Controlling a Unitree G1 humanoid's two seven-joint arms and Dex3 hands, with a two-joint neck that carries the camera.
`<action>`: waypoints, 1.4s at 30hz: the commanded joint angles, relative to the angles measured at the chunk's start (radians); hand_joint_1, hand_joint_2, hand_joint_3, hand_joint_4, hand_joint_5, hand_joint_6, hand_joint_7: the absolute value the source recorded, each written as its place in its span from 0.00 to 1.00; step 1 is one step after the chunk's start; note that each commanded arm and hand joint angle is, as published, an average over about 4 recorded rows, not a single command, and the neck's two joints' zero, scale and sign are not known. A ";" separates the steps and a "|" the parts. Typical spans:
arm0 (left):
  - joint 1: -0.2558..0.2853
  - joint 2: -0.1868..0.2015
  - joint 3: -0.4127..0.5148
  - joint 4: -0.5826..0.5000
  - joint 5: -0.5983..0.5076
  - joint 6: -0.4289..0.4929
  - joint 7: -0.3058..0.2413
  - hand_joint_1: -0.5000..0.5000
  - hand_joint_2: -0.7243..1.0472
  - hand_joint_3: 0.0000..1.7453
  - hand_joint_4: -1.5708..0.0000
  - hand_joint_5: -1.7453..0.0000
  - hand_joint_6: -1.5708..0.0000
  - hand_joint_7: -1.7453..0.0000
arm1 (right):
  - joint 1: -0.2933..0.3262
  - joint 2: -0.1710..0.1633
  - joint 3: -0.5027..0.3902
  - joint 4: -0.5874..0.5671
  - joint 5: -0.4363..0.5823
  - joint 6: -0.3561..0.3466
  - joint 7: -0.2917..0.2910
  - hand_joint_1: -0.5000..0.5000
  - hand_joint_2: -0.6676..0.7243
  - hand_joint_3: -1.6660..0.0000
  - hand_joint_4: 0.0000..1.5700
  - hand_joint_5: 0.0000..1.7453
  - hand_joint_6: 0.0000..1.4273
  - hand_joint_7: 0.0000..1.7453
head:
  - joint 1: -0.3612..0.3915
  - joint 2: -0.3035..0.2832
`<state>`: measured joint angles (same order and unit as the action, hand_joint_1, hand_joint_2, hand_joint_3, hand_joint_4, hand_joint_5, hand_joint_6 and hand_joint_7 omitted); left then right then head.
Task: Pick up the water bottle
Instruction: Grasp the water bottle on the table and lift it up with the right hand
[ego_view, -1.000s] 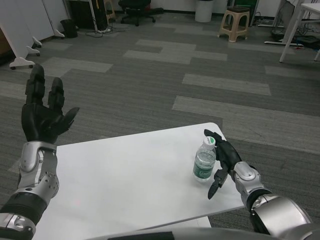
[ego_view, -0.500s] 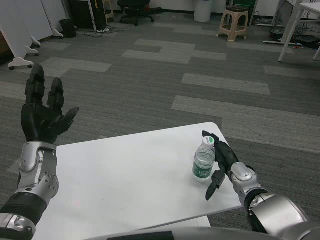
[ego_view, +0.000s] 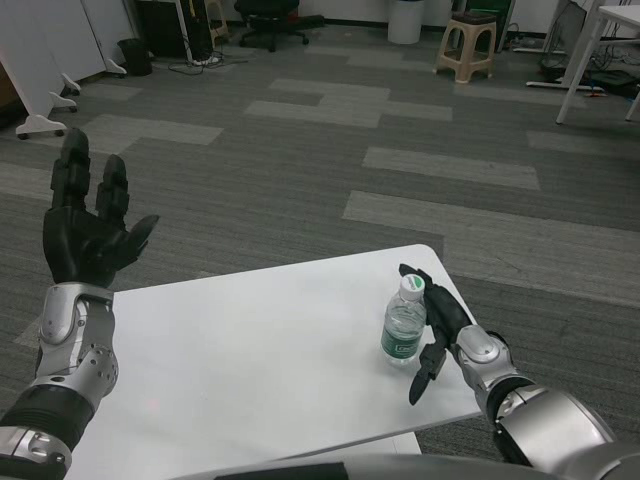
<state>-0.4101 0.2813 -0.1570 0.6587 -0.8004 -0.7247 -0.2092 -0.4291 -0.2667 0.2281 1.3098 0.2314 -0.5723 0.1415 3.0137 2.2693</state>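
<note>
Standing upright near right edge of white table (ego_view: 250, 360), water bottle (ego_view: 404, 327) with green label. Right hand (ego_view: 437, 325) just beside it on its right, fingers spread around bottle; whether they touch, cannot tell. Left hand (ego_view: 85, 225) raised past table's left edge, fingers apart, holding nothing. Beyond: grey patchwork carpet (ego_view: 330, 170), beige stool (ego_view: 468, 45), office chair (ego_view: 272, 20), white partition (ego_view: 45, 55).

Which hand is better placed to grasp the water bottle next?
The right hand: it sits right beside the upright water bottle, fingers curving behind it. The left hand is raised open, far across the white table.
</note>
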 joint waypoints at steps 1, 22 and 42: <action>0.000 -0.002 0.001 0.001 -0.005 -0.010 0.002 0.00 0.60 0.12 1.00 1.00 1.00 1.00 | -0.023 0.005 -0.002 0.004 -0.003 -0.001 -0.018 0.04 0.94 0.95 0.00 0.00 0.00 0.00 | 0.001 0.000; 0.005 -0.002 0.002 0.001 -0.005 -0.014 0.002 0.00 0.60 0.12 1.00 1.00 1.00 1.00 | -0.022 0.007 -0.056 0.005 -0.004 -0.017 -0.080 0.23 0.18 0.29 0.52 0.53 0.10 0.16 | 0.001 0.002; 0.004 -0.002 0.002 0.003 -0.006 -0.015 0.002 0.00 0.60 0.10 1.00 1.00 1.00 1.00 | -0.022 0.007 -0.016 -0.007 -0.004 -0.017 -0.108 0.58 0.36 0.81 0.97 1.00 0.72 0.92 | -0.002 -0.007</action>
<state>-0.4099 0.2806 -0.1580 0.6587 -0.8007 -0.7291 -0.2092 -0.4336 -0.2604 0.2112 1.3074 0.2235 -0.5845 0.0351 3.0117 2.2626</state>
